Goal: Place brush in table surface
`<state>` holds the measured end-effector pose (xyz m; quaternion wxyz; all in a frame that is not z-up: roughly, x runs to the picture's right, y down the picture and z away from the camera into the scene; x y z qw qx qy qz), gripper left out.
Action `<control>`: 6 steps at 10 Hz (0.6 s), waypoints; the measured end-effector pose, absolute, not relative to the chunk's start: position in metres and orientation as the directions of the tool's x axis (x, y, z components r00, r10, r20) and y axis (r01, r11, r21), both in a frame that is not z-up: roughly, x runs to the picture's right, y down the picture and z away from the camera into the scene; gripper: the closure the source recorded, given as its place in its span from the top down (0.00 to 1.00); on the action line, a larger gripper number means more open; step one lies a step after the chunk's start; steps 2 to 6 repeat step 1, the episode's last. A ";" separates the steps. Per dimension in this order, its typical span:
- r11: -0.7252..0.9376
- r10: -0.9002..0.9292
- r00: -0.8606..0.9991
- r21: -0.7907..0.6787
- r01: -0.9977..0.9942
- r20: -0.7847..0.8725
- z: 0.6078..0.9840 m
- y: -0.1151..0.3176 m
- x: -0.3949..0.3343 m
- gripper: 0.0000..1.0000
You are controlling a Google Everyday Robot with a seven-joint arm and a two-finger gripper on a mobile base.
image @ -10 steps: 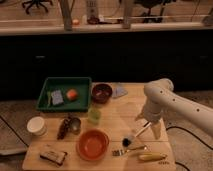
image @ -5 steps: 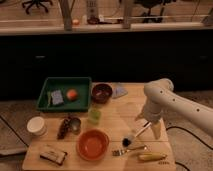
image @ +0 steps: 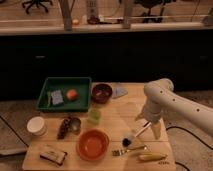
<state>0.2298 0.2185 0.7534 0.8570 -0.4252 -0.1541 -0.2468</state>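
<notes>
The brush (image: 130, 139) lies on the wooden table surface (image: 119, 114) at the right front, with its dark head and whitish-blue bit toward the front left. Its thin pale handle slants up and to the right. My gripper (image: 149, 126) points down over the far end of the handle, on the right side of the table. Its two pale fingers (image: 141, 118) stand apart on either side of the handle end, open. The white arm (image: 165, 97) bends in from the right.
A fork lies just in front of the brush. A red bowl (image: 93, 144), a green cup (image: 94, 116), a dark bowl (image: 102, 92), a blue cloth (image: 120, 91) and a green tray (image: 46, 83) are to the left. The table's right edge is close to the gripper.
</notes>
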 end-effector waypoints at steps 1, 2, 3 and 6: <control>0.517 -0.292 0.831 -0.653 0.554 0.474 0.753 0.219 0.230 0.80; 0.517 -0.292 0.831 -0.653 0.554 0.474 0.753 0.219 0.230 0.80; 0.517 -0.292 0.831 -0.653 0.554 0.474 0.753 0.219 0.230 0.80; 0.517 -0.292 0.831 -0.653 0.554 0.474 0.753 0.219 0.230 0.80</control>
